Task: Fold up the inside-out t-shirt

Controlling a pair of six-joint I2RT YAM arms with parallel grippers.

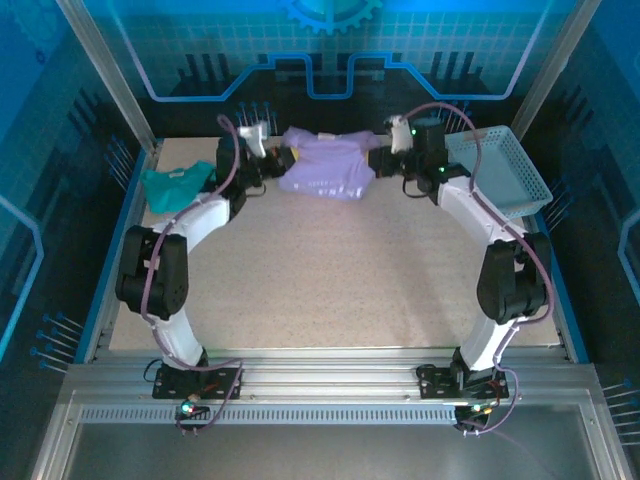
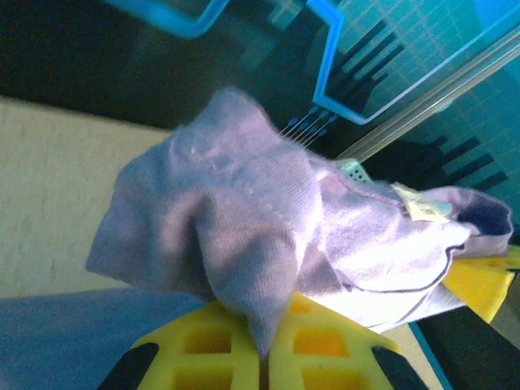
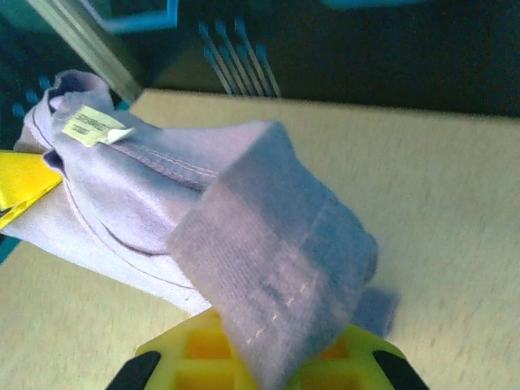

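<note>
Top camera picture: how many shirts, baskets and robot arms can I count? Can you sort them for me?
Shirts: 2 (purple t-shirt, teal shirt)
Baskets: 1 (blue basket)
Robot arms: 2 (left arm, right arm)
Total: 5

your top camera looks down from high above and behind the arms. each wrist camera sits right behind its own yellow fingers (image 2: 183,333) (image 3: 203,353) (very close, facing the back wall); all three share the lavender t-shirt (image 1: 325,168) (image 2: 244,211) (image 3: 260,236).
</note>
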